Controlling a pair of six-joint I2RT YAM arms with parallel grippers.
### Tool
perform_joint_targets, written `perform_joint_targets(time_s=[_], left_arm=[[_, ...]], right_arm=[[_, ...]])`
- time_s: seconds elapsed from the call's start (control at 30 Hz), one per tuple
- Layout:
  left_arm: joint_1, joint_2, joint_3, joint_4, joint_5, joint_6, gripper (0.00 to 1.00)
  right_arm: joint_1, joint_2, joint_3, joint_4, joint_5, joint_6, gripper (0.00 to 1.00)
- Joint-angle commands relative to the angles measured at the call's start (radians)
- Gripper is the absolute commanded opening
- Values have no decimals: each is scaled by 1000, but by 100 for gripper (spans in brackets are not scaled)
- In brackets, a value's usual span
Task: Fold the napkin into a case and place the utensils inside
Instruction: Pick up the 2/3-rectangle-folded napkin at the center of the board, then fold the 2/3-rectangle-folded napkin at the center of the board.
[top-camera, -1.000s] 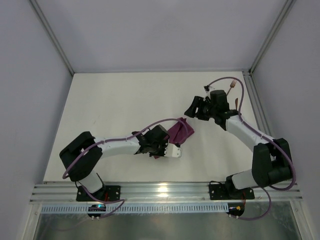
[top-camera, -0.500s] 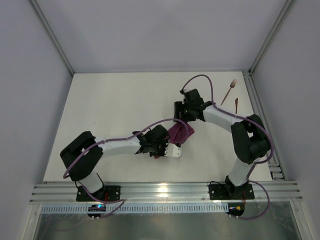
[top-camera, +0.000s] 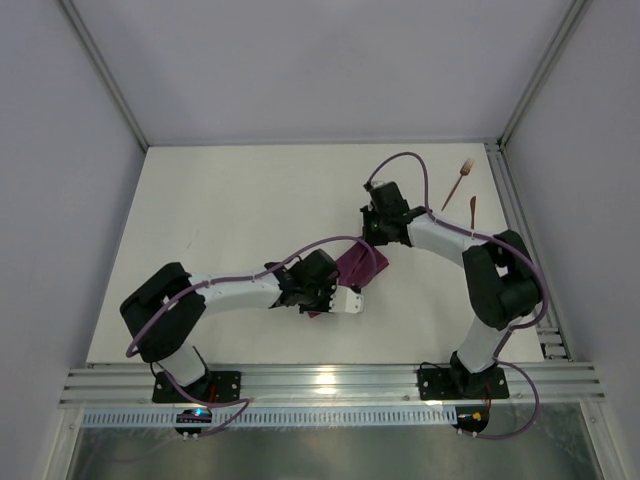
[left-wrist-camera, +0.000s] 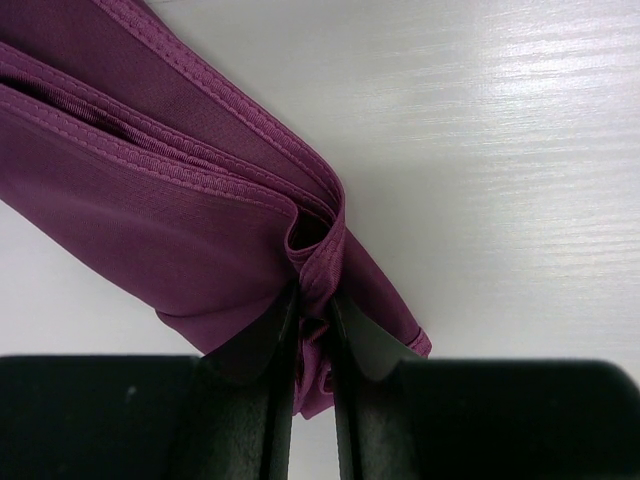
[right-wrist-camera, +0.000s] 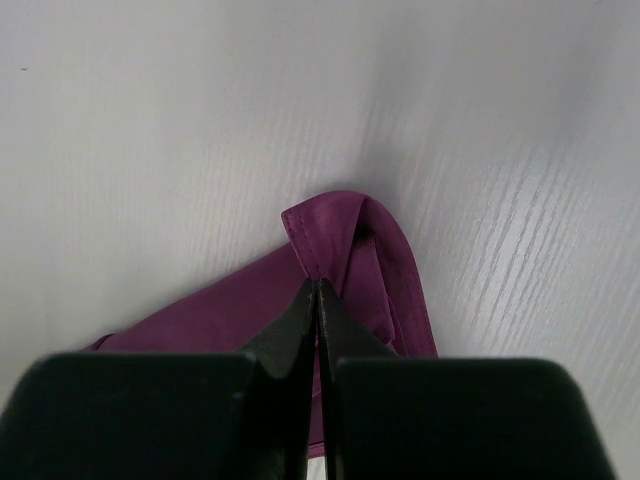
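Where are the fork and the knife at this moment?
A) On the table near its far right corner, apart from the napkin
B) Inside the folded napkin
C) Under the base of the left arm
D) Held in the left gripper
A: the top view shows the fork and the knife lying on the table by its far right edge, well clear of the napkin.

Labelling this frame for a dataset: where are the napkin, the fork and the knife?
napkin (top-camera: 360, 266), top view, middle of the folded cloth.
fork (top-camera: 466, 165), top view, pale tine end.
knife (top-camera: 471, 208), top view, its brown body.
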Motion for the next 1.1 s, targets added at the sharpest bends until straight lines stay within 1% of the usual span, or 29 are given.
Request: perform_joint_targets(time_s=[0.0, 0.13, 0.23, 0.33, 0.4, 0.47, 0.6, 0.87, 0.97, 1.0, 1.07], left_arm=[[-5, -7, -24, -68, 9, -26, 19], [-5, -9, -29, -63, -1, -25, 19], [-3, -9, -33, -65, -4, -29, 20], [3, -21, -33, -65, -4, -53, 21], [28, -39, -30, -71, 6, -64, 21], [46, -55, -29, -82, 8, -70, 22], [61, -92, -33, -105, 11, -64, 30], [72, -122, -48, -117, 28, -90, 32], [81, -138, -52, -121, 28, -91, 39], [83, -139, -50, -126, 31, -93, 44], [84, -142, -26, -166, 52, -102, 49]], right_arm=[[1, -63, -20, 49, -4, 9, 3], [1, -100, -39, 59, -36, 21, 3], [-2, -146, -83, 81, -42, 41, 3], [-10, -210, -151, 111, -59, 70, 3], [-19, -237, -203, 135, -67, 83, 3], [-30, -252, -246, 154, -76, 89, 3], [-35, -252, -321, 226, -104, 123, 3], [-38, -270, -451, 331, -94, 182, 3], [-39, -274, -501, 381, -104, 205, 3], [-38, -272, -508, 391, -107, 219, 3], [-38, -267, -517, 408, -116, 228, 3]])
